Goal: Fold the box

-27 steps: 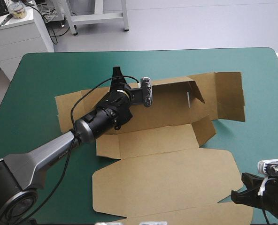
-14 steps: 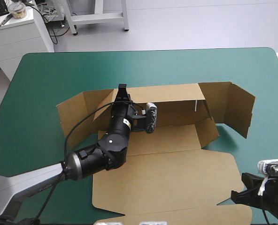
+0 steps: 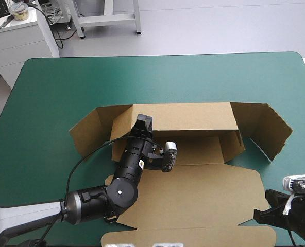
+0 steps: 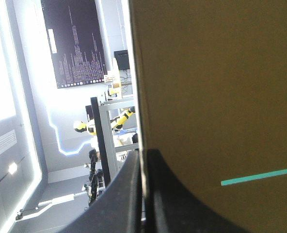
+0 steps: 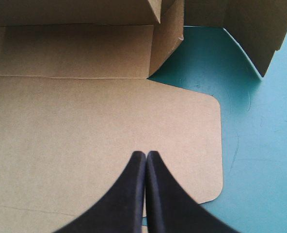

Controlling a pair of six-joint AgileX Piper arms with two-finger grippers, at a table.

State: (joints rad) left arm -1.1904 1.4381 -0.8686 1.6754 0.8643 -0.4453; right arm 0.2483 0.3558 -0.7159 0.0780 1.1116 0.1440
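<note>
Table: teal-green cover (image 3: 44, 103) is seen stretched over the whole top, with the brown box (image 3: 193, 198) laid at the middle and near side.
Left arm: the left gripper (image 3: 143, 123) is clamped on the top edge of the far wall (image 3: 186, 110). Its black fingers (image 4: 129, 194) are pressed all but together, and the board is pinched between them.
Far wall: it is held upright, running left to right along the far side of the tray floor (image 3: 204, 149).
End flaps: a left flap (image 3: 88, 136) and a right flap (image 3: 268, 131) are raised off the wall's two ends and angled toward the near side.
Side wall: a short side wall (image 5: 167, 34) is stood up at the right end of the floor.
Lid: the lid (image 5: 85, 126) is laid flat on the cover at the near side and joined to the floor along a crease.
Right arm: the right gripper (image 5: 146, 155) is placed at the table's near right corner. Its fingers are closed to a point with nothing between them, over the lid near its rounded right corner. It is not in contact with the board.
</note>
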